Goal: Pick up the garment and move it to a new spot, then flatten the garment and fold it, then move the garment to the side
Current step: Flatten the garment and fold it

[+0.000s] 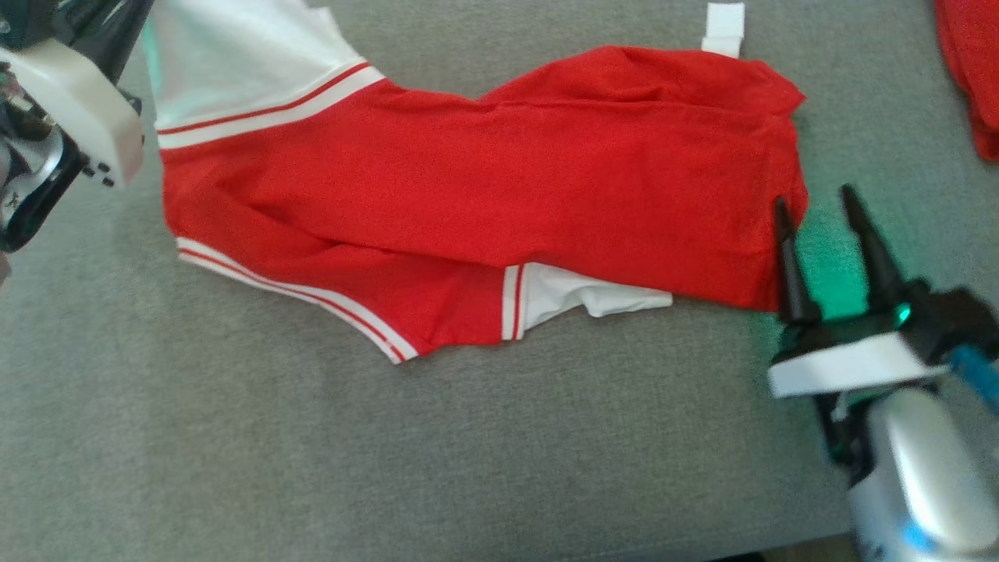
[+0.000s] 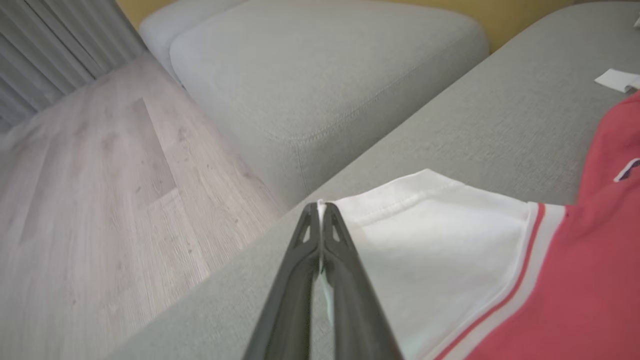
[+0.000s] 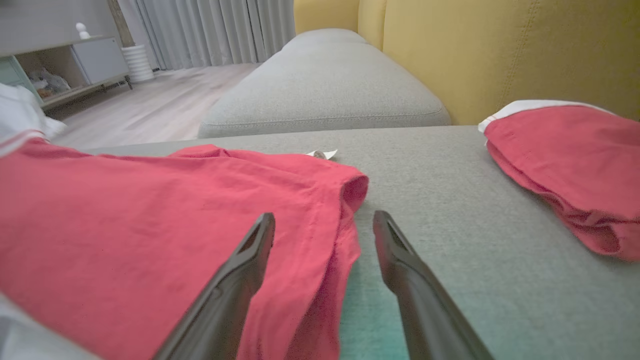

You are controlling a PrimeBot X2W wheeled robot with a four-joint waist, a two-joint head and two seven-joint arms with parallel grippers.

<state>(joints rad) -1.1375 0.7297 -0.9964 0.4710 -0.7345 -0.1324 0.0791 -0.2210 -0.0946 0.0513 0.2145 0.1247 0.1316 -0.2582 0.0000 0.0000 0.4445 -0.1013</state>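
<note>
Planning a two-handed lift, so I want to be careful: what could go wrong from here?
The left gripper pinches only the very corner of the white sleeve, so it may slip out. The right gripper is open astride the red edge of the garment; closing might catch only one layer.

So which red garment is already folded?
The garment at the far right, a compact bundle; the middle garment lies spread out, its white sleeve pinched by the left gripper.

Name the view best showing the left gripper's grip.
Left wrist view: the left gripper is shut on the sleeve hem. The head view catches its body, fingertips cropped; the right wrist view, a bit of sleeve.
</note>
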